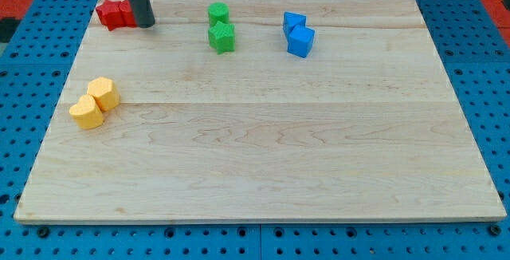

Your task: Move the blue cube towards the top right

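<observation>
Surface: pale wooden board (263,156) on a blue pegboard base; all blocks sit in the upper half.
Rod: dark, straight, coming down from the view's top at the upper left; the tip (145,25) rests on the board just right of the red blocks (116,13), touching or nearly so. Hard to say which from this angle.
Hand: there is none. The arm ends in the bare rod, so nothing opens, closes or holds.
Blue cube: (301,41) upper middle-right of the board, pressed against a second blue block (293,22) that lies just behind it toward the view's top; that one's shape is unclear.
Other blocks: green cylinder (218,12) and green star-like block (222,37) between the tip and the blue pair; two yellow blocks (95,101) at the view's left.
Tip versus cube: well apart, with the green pair between.
Handling: looks small, light and rigid; should slide easily on smooth wood, and turn if struck off-centre.
Contact: no grasp possible; push on its lower-left face, squarely.
Risk: the neighbouring blue block may get carried along.
</observation>
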Controlling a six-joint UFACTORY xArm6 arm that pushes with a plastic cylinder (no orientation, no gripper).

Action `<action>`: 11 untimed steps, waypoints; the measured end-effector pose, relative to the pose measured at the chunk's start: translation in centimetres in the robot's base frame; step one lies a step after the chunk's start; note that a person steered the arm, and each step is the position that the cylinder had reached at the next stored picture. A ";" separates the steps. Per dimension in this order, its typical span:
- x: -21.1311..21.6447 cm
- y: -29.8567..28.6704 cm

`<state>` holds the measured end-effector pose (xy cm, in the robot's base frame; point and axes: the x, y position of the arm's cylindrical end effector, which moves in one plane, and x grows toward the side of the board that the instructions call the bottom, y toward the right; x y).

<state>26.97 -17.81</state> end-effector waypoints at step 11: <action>-2.5 19.0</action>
<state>24.42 1.16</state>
